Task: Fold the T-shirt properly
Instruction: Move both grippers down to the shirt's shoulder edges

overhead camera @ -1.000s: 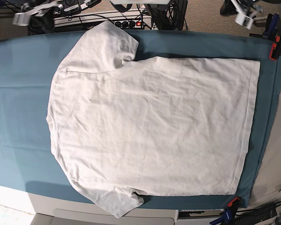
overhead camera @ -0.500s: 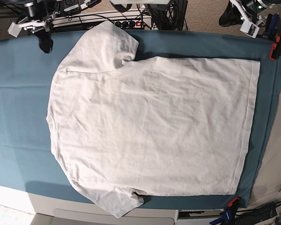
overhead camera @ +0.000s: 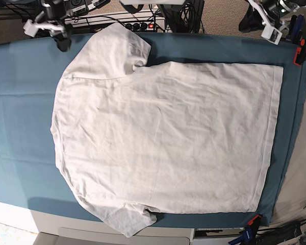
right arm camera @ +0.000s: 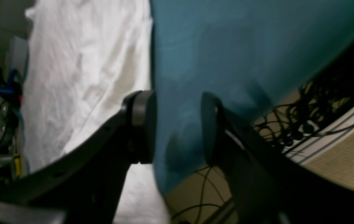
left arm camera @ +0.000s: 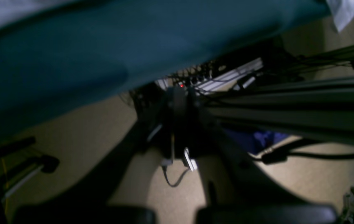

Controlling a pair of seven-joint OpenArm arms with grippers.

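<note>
The white T-shirt lies flat on the teal sheet, collar end to the left and hem to the right. One sleeve points to the far edge and one to the near edge. My right gripper is open over the teal sheet at the far left, just left of the far sleeve. In the right wrist view the open gripper frames bare teal cloth, with the T-shirt to its left. My left gripper hovers beyond the far right corner. In the blurred left wrist view its fingertips appear to meet.
A power strip with a red light and cables lie behind the table's far edge. An orange clamp holds the sheet at the far right, and another clamp at the near right. Beige floor shows beyond the table.
My right gripper has moved right along the far edge toward the far sleeve. My left gripper has shifted slightly at the far right. The T-shirt has not moved.
</note>
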